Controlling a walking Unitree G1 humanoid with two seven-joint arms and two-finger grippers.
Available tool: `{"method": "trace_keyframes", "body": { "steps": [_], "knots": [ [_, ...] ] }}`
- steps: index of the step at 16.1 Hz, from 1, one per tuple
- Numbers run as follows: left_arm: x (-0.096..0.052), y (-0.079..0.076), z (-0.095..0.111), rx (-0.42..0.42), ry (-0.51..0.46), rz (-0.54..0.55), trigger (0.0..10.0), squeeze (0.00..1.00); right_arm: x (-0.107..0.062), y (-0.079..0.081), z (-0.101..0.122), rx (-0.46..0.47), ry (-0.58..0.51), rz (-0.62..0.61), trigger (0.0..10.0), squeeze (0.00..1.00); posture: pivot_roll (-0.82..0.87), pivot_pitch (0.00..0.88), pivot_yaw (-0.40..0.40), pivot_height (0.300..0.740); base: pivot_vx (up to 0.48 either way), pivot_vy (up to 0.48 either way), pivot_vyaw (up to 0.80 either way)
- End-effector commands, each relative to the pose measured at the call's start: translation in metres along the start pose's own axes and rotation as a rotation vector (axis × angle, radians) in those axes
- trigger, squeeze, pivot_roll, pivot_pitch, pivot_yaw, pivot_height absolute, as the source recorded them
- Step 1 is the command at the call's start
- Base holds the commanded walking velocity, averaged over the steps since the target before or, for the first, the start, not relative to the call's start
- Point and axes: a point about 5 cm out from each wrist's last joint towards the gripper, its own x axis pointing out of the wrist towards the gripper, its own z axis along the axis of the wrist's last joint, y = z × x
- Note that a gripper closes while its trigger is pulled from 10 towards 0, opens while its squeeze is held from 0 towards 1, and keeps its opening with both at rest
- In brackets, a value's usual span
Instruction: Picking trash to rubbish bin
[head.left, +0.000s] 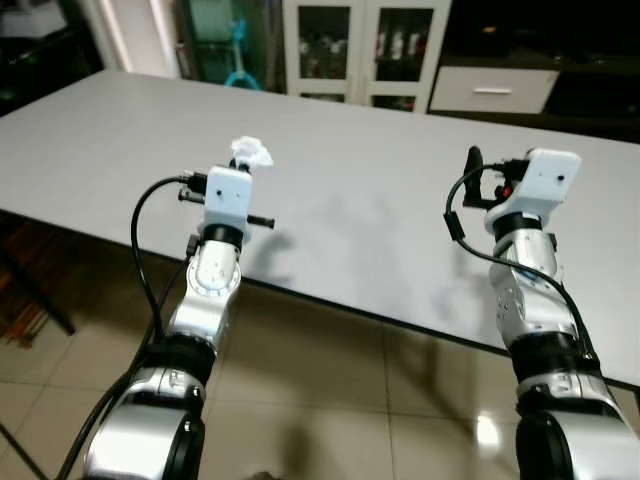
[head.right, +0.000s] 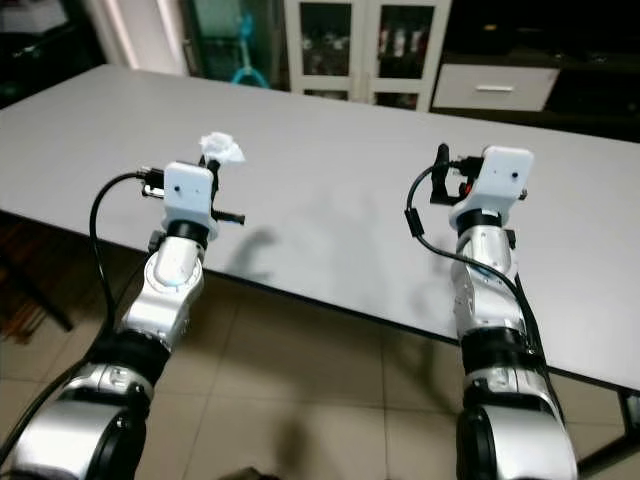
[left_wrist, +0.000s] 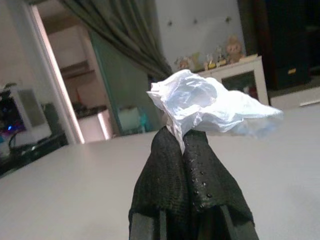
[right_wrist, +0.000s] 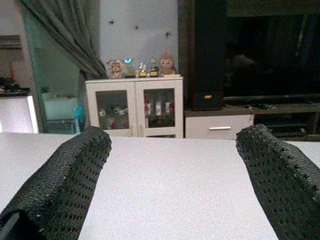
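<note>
Crumpled white plastic wad (left_wrist: 210, 107) pinched at tips of left gripper (left_wrist: 184, 137), left-centre of frame; right gripper (right_wrist: 175, 145) spread, empty, over grey tabletop (head.left: 380, 220).

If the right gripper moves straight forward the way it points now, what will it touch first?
Probably nothing soon: the open right gripper points along the bare table. Beyond its far edge stands the white cabinet, though the depth is unclear.

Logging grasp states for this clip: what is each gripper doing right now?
Left gripper: shut on the crumpled white plastic, held above the table.
Right gripper: open, holding nothing, over the table.
</note>
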Motion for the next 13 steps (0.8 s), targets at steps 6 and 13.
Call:
{"method": "trace_keyframes", "body": {
  "steps": [6,13],
  "knots": [
    [-0.0034,-0.0062,-0.0023,-0.007,0.006,-0.009,10.0,0.0,-0.0038,-0.0027,-0.0043,-0.008,0.017,-0.007,10.0,0.0,-0.07,0.038,0.03,0.74,0.0,0.0,0.0],
    [-0.0033,-0.0062,-0.0028,-0.005,0.009,-0.015,10.0,0.0,-0.0042,0.0,-0.0057,-0.004,0.02,-0.002,10.0,0.0,-0.07,0.029,0.037,0.74,0.0,0.0,0.0]
  ]
}}
